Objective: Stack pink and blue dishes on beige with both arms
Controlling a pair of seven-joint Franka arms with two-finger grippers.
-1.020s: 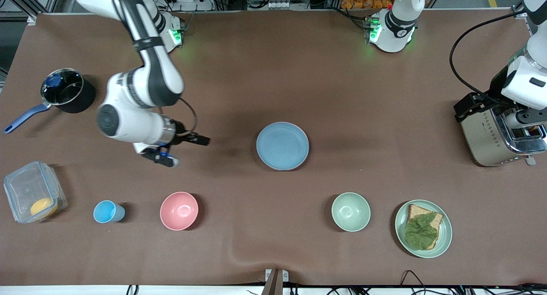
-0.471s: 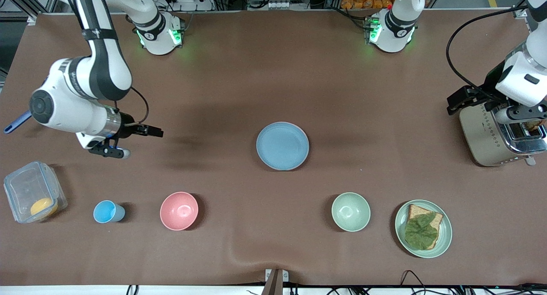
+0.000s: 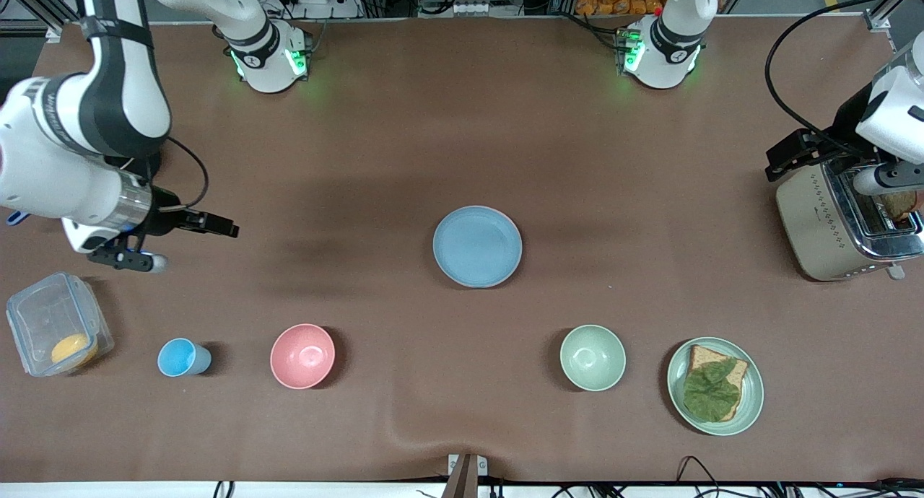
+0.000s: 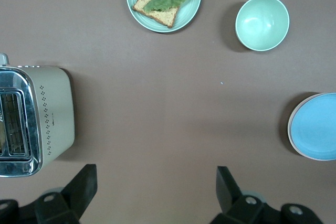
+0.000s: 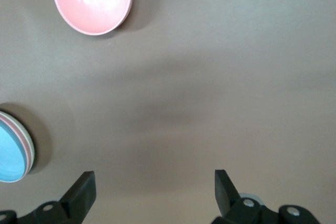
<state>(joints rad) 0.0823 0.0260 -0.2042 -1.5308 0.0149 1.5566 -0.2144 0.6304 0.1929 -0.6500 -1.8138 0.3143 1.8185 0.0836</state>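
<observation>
The light blue plate [image 3: 477, 246] lies at the table's middle, on top of a stack. In the right wrist view the blue plate [image 5: 9, 153] shows a thin pink plate rim [image 5: 25, 144] under it and a beige plate rim [image 5: 32, 153] at the bottom. The left wrist view shows the blue plate [image 4: 316, 126] with a beige edge [image 4: 290, 124]. My right gripper [image 3: 167, 224] [image 5: 154, 184] hangs open and holds nothing, over bare table near the right arm's end. My left gripper [image 3: 816, 151] [image 4: 155, 184] is open and holds nothing, up beside the toaster.
A pink bowl [image 3: 302, 356], blue cup [image 3: 182, 357] and clear box [image 3: 54, 333] stand nearer the camera toward the right arm's end. A green bowl [image 3: 593, 357], a green plate with bread [image 3: 715, 386] and a toaster [image 3: 841, 220] are toward the left arm's end.
My right arm has swung away from the plate stack toward its own end of the table. My left gripper has shifted a little beside the toaster. The stack has not moved.
</observation>
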